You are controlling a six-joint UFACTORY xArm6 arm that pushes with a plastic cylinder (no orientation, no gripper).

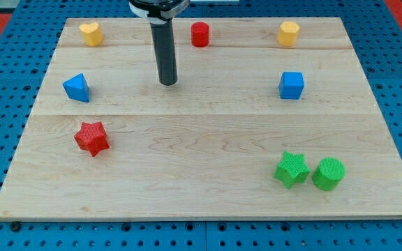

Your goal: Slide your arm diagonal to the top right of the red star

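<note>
The red star (92, 138) lies on the wooden board (201, 195) at the view's left, below the middle. My tip (168, 83) rests on the board above and to the right of the red star, well apart from it. A blue triangle-shaped block (77, 88) sits above the star, to the left of my tip. A red cylinder (199, 34) stands near the view's top, up and right of my tip.
A yellow block (91, 33) is at the top left and another yellow block (289, 33) at the top right. A blue cube (292, 85) is at the right. A green star (291, 169) and a green cylinder (328, 173) sit together at the bottom right.
</note>
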